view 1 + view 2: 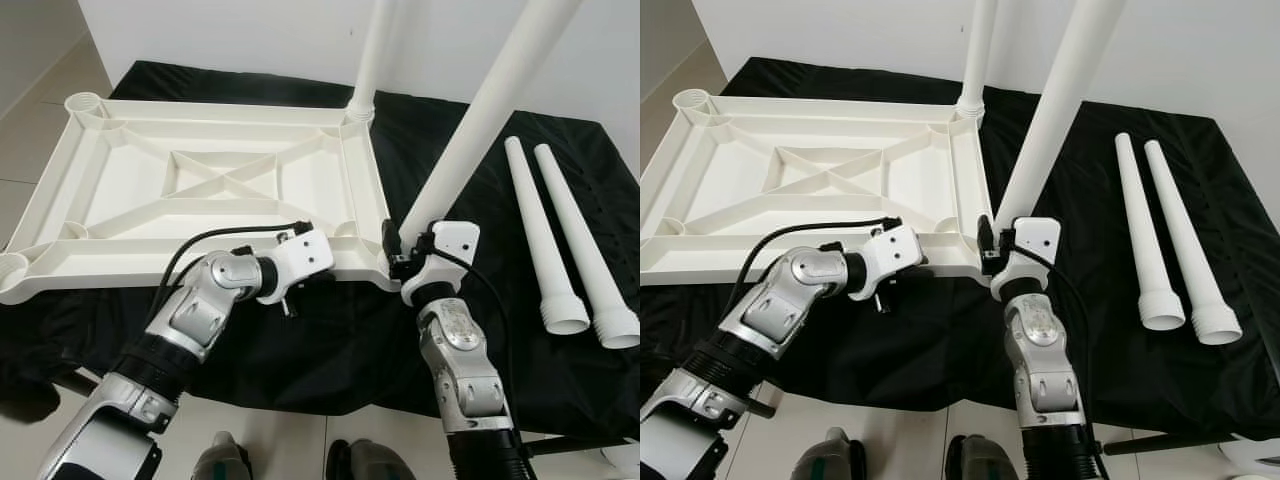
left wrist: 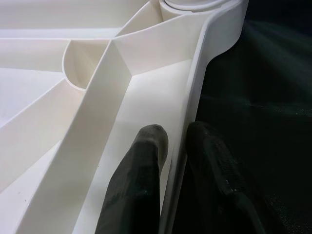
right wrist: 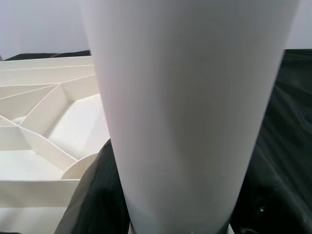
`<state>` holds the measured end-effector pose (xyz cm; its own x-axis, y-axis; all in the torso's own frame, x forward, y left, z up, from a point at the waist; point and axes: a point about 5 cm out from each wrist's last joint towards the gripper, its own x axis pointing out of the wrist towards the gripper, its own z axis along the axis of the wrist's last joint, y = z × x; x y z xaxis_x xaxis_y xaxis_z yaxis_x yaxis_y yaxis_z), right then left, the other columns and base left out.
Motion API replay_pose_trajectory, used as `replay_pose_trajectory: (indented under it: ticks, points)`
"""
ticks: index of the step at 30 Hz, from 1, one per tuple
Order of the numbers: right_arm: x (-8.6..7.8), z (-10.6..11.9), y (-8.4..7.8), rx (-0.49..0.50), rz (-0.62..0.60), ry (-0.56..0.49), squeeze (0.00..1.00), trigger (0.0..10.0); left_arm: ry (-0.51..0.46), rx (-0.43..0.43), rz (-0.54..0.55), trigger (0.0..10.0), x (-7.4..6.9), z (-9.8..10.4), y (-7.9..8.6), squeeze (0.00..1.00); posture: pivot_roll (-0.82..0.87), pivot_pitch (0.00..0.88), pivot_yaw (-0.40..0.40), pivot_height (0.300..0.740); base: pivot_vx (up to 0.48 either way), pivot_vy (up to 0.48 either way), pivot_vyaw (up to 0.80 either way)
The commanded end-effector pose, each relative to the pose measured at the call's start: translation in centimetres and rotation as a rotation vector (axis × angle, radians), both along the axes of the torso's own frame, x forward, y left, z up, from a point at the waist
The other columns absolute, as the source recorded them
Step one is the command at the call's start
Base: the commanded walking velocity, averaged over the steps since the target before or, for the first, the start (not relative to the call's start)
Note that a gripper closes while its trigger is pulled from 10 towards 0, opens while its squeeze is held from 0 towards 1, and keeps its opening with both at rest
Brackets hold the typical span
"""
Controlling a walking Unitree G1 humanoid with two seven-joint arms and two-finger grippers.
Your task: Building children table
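While the upturned white tabletop (image 1: 200,180) lies lengthwise across the black cloth (image 1: 330,340), the right gripper (image 1: 398,250) clamps a leg (image 1: 470,130) tilted in its near right corner socket. The left gripper (image 2: 175,161) pinches the near rim. Another leg (image 1: 372,60) stands upright at the far right corner; two loose legs (image 1: 565,235) lie beside the cloth's right edge.

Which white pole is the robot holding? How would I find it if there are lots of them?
Find the big white tabletop lying upside down on the black cloth. At its near corner on the robot's right, the right gripper clamps a white leg. Unlike the two loose legs lying flat further right, and the leg standing at the far corner, it leans.
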<state>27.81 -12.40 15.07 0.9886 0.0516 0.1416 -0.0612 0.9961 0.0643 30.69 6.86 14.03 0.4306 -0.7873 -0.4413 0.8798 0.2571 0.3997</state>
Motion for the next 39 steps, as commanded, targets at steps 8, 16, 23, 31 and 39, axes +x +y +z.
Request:
replay_pose_trajectory:
  ticks: [8, 16, 23, 31, 39]
  points:
    - [-0.2, -0.3, 0.0, 0.02, -0.106, 0.043, 0.0, 10.0, -0.067, -0.026, -0.017, 10.0, -0.1, 1.3, -0.5, 0.0, -0.01, 0.04, -0.058, 0.74, 0.0, 0.0, 0.0]
    - [-0.2, -0.3, 0.0, 0.012, -0.12, 0.049, 0.0, 10.0, -0.067, -0.029, -0.017, 10.0, -0.1, 1.3, -0.5, 0.0, -0.01, 0.041, -0.06, 0.74, 0.0, 0.0, 0.0]
    - [-0.2, -0.2, 0.0, 0.041, -0.055, 0.047, 1.0, 10.0, -0.069, -0.027, -0.014, 10.0, -0.1, 1.3, -0.4, 0.0, -0.01, 0.045, -0.059, 0.74, 0.0, 0.0, 0.0]
    - [0.0, 0.5, -0.9, 0.017, 0.048, 0.002, 0.0, 10.0, -0.067, -0.029, -0.011, 10.0, -0.1, 1.4, -0.4, 0.0, -0.01, 0.053, -0.056, 0.74, 0.0, 0.0, 0.0]
    - [0.3, 1.5, -2.0, -0.028, 0.278, -0.051, 0.0, 10.0, -0.067, -0.032, -0.011, 10.0, 0.0, 1.5, -0.4, 0.0, -0.02, 0.062, -0.047, 0.74, 0.0, 0.0, 0.0]
